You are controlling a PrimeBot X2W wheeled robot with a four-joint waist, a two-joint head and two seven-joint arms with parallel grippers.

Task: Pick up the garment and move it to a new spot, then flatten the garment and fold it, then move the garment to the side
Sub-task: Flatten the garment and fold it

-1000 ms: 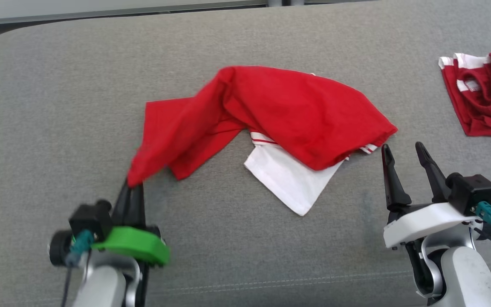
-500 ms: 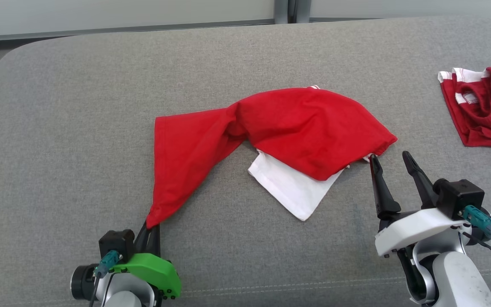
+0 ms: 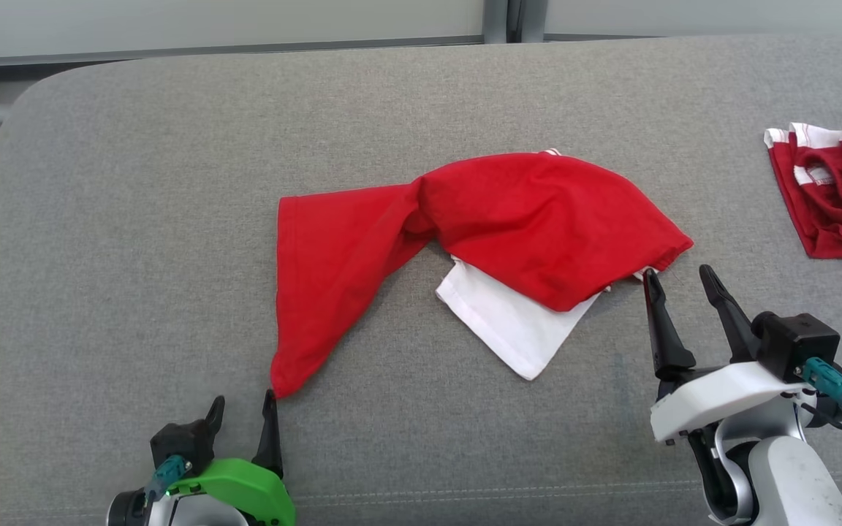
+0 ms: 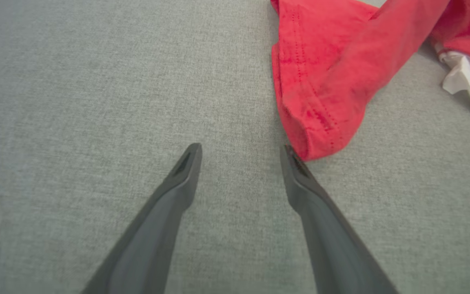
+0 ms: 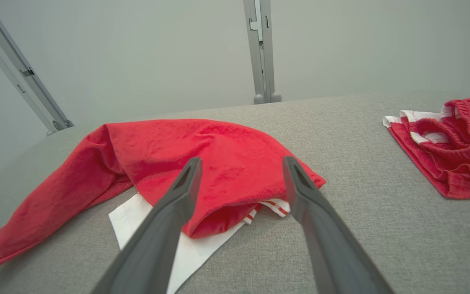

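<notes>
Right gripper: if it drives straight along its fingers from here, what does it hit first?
Likely the red garment: its near right corner lies just ahead of the open right gripper. Depth is hard to judge, so it might skim over.

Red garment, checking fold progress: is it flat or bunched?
Bunched. The red garment lies twisted and humped, its white part tucked under a red layer.

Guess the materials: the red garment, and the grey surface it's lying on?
Red garment: soft matte knit, probably cotton jersey. It drapes in loose folds, and the left wrist view shows a stitched hem. Grey surface: matte, heathered woven fabric, upholstery-like. The fine weave and a sewn seam near the front edge hint at a padded cover.
</notes>
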